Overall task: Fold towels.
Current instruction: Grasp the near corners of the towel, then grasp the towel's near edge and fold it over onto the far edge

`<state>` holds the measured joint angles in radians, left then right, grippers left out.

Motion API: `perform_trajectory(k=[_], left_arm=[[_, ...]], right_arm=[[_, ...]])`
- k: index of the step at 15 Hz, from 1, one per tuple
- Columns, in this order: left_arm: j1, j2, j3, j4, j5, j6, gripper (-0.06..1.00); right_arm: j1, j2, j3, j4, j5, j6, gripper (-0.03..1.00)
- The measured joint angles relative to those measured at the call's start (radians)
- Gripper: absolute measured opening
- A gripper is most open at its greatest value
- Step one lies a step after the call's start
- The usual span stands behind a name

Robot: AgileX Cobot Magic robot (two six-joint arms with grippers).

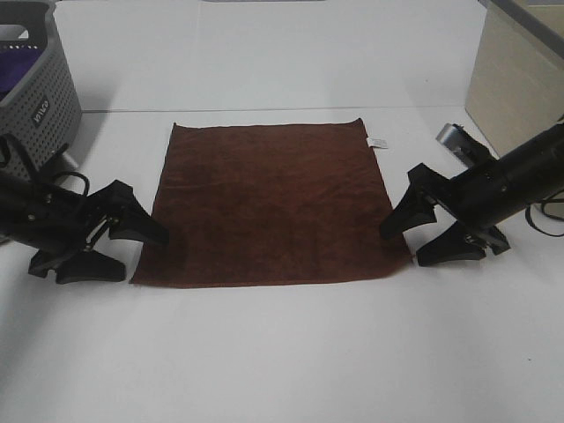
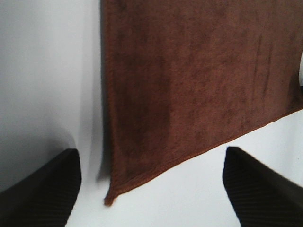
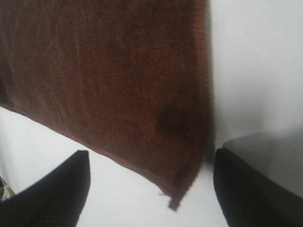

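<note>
The towel point(image 1: 271, 203) is a plain dark reddish brown with no print, and its hem is the same colour. A small white label point(image 1: 376, 142) shows at its upper right corner. The desk point(image 1: 282, 352) is plain white. The left fingers point(image 1: 132, 220) and right fingers point(image 1: 407, 207) are black, and the left wrist view shows them smooth and blurred. At the upper left of the frame the basket point(image 1: 48, 97) is grey with a grid of small holes, and something purple point(image 1: 16, 70) lies inside. At the upper right stands a beige panel point(image 1: 511, 79).
</note>
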<state>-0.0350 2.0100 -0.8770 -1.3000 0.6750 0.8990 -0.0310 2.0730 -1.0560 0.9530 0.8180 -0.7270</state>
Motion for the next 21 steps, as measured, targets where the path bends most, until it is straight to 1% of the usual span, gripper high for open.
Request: perform_trajectory(k=[2, 3, 4, 5, 6, 7, 8, 9, 10, 12, 14, 16, 17, 18, 20, 21], left_arm=[[-0.054, 0.026, -0.045, -0.005, 0.003, 0.001, 0.77], [-0.086, 0.036, -0.068, -0.005, -0.003, -0.001, 0.76], [-0.108, 0.045, -0.086, -0.004, -0.011, -0.011, 0.74], [-0.117, 0.050, -0.093, -0.001, -0.027, -0.030, 0.67], [-0.117, 0.056, -0.095, 0.006, -0.060, -0.050, 0.53], [-0.116, 0.057, -0.095, 0.012, -0.074, -0.051, 0.36], [-0.116, 0.057, -0.095, 0.012, -0.078, -0.046, 0.11], [-0.116, 0.057, -0.095, 0.012, -0.078, -0.040, 0.04], [-0.116, 0.057, -0.095, 0.012, -0.078, -0.038, 0.02], [-0.116, 0.051, -0.095, 0.027, -0.074, -0.042, 0.02], [-0.116, -0.001, -0.094, 0.095, -0.059, -0.084, 0.02], [-0.116, -0.055, -0.094, 0.199, -0.041, -0.192, 0.02], [-0.116, -0.077, -0.094, 0.265, -0.019, -0.265, 0.02], [-0.129, -0.100, -0.094, 0.377, 0.022, -0.366, 0.02], [-0.171, -0.142, -0.073, 0.490, 0.048, -0.482, 0.02], [-0.195, -0.186, -0.034, 0.532, 0.052, -0.536, 0.02]], right_arm=[[0.064, 0.023, -0.031, 0.011, -0.002, 0.000, 0.71], [0.100, 0.032, -0.044, 0.018, -0.015, 0.003, 0.69], [0.126, 0.035, -0.057, 0.022, -0.034, 0.013, 0.65], [0.142, 0.038, -0.064, 0.022, -0.048, 0.018, 0.57], [0.144, 0.038, -0.065, 0.022, -0.056, 0.027, 0.45], [0.144, 0.038, -0.065, 0.015, -0.064, 0.035, 0.32], [0.144, 0.038, -0.065, 0.005, -0.069, 0.042, 0.14], [0.144, 0.038, -0.065, 0.001, -0.070, 0.045, 0.06], [0.144, 0.038, -0.065, -0.003, -0.070, 0.050, 0.03], [0.144, 0.030, -0.065, -0.032, -0.061, 0.075, 0.03], [0.144, -0.009, -0.065, -0.096, -0.020, 0.123, 0.03], [0.144, -0.063, -0.035, -0.157, 0.021, 0.196, 0.03], [0.144, -0.073, -0.018, -0.164, 0.025, 0.205, 0.03], [0.144, -0.107, 0.047, -0.174, 0.034, 0.214, 0.03], [0.144, -0.161, 0.132, -0.177, 0.042, 0.238, 0.03], [0.144, -0.189, 0.179, -0.185, 0.049, 0.241, 0.03]])
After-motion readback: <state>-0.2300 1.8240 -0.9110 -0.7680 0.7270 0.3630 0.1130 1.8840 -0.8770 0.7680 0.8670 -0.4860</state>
